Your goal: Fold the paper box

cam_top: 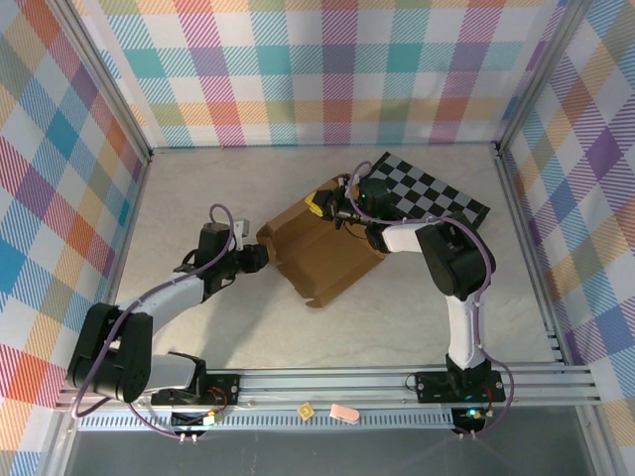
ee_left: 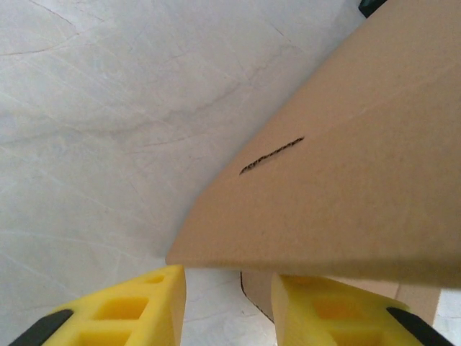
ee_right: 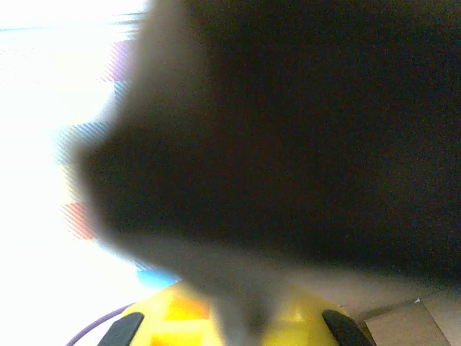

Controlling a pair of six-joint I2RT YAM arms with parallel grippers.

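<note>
On the near rail a small yellow piece (cam_top: 306,410) and a pink piece (cam_top: 342,411) lie side by side. Further in, the left hand (cam_top: 260,260) reaches to the left corner of the paper box (cam_top: 327,260). The box sits mid-bench (cam_top: 198,188), partly folded, with walls raised along its left and far sides. In the left wrist view the hand's yellow fingers (ee_left: 148,313) are spread, with pale bench between them. A cardboard panel with a short dark slit (ee_left: 271,156) hangs over their tips. Beyond, the right hand (cam_top: 319,206) sits at the box's far edge. I cannot tell whether it pinches the flap: a dark blurred shape blocks its own camera, with the yellow of its fingers (ee_right: 176,313) at the bottom. Farther right lies a black-and-grey checkered board (cam_top: 432,193), near the box.
</note>
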